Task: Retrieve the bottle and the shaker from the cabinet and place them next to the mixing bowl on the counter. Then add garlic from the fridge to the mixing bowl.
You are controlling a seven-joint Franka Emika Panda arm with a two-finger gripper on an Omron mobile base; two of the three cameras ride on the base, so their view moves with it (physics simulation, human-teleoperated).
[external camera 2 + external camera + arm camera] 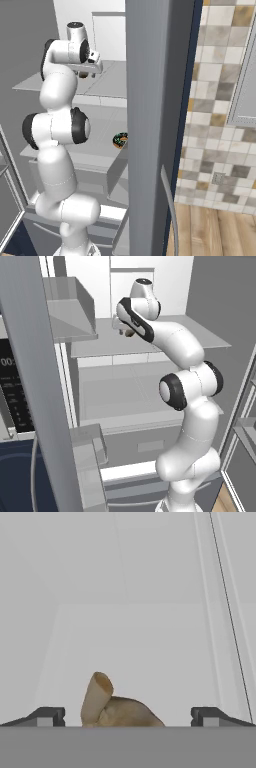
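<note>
We hold our pincer wide astride the garlic at six o'clock, ready to grasp it.

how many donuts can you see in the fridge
1. The donut lies on a lower shelf of the fridge, right of the arm in the right base view. Others may be hidden behind the arm or door.

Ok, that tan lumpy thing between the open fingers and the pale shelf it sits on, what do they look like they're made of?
The tan, lumpy garlic bulb with a stubby stem looks organic, with a dry matte papery skin: uneven brown shading, no shine. The flat pale grey fridge shelf looks like smooth plastic or painted metal: even colour, faint sheen, no grain. Which one, the render leaves open.
</note>
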